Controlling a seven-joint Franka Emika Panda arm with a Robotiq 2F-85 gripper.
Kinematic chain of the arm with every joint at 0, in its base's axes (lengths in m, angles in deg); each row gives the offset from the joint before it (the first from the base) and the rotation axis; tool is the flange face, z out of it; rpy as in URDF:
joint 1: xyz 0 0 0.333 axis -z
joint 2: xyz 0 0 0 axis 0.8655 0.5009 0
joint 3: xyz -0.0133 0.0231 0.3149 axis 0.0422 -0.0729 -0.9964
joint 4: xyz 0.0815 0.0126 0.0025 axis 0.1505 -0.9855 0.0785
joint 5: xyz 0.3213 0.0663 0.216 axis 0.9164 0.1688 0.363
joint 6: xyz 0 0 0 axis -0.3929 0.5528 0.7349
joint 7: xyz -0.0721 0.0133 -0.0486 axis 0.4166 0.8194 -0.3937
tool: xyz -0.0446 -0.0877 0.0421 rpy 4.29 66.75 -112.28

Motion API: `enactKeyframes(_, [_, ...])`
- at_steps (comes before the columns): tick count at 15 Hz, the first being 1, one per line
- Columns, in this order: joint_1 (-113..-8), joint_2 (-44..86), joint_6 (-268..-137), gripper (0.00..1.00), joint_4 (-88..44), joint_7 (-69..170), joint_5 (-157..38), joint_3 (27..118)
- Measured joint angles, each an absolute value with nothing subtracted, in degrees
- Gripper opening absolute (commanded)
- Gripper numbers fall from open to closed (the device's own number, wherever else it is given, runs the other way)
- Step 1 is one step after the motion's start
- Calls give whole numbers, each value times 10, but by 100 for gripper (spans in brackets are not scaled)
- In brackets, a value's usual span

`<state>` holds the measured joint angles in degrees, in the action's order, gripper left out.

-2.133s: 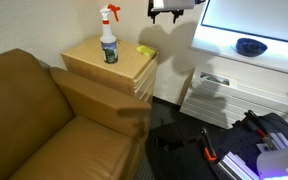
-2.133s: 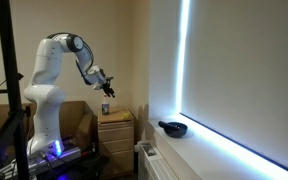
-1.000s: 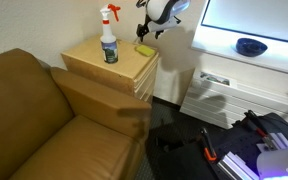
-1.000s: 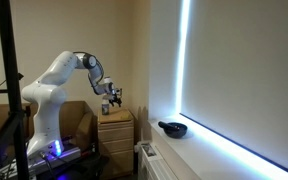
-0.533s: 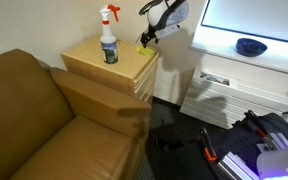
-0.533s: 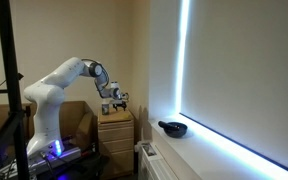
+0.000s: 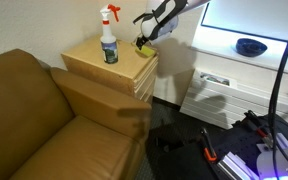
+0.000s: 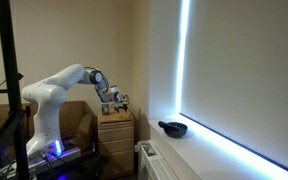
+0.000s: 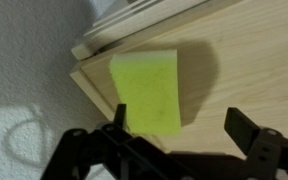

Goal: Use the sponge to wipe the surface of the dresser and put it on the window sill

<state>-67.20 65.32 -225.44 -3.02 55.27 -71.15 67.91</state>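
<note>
Fingers (image 9: 249,128) spread wide over the sponge (image 9: 149,90), which lies flat at the tan counter (image 9: 254,50) corner beside the textured wall (image 9: 24,60). The spray bottle (image 7: 108,42) stands upright, apart from the sponge.

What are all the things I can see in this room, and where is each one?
sponge: one, yellow, near a corner of the dresser top
dresser: one, light tan wood, between sofa and window
spray bottle: one, clear with a red-and-white trigger, upright on the dresser
sofa: one, brown, beside the dresser
window sill: one, white, under the bright window
bowl: one, dark, on the sill
slatted unit: one, white, below the sill
arm: one, white, reaching over the dresser
fingers: two, black, open over the sponge
</note>
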Motion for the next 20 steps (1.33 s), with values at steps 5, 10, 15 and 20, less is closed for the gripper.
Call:
enactKeyframes(5, [-670,663,-2256,100,-26,566,-710,679])
enactKeyframes(10, [-656,725,-2287,100,28,582,-696,677])
enactKeyframes(15, [-656,745,-2295,100,51,582,-692,680])
enactKeyframes(20, [-656,744,-2295,69,51,582,-692,680])
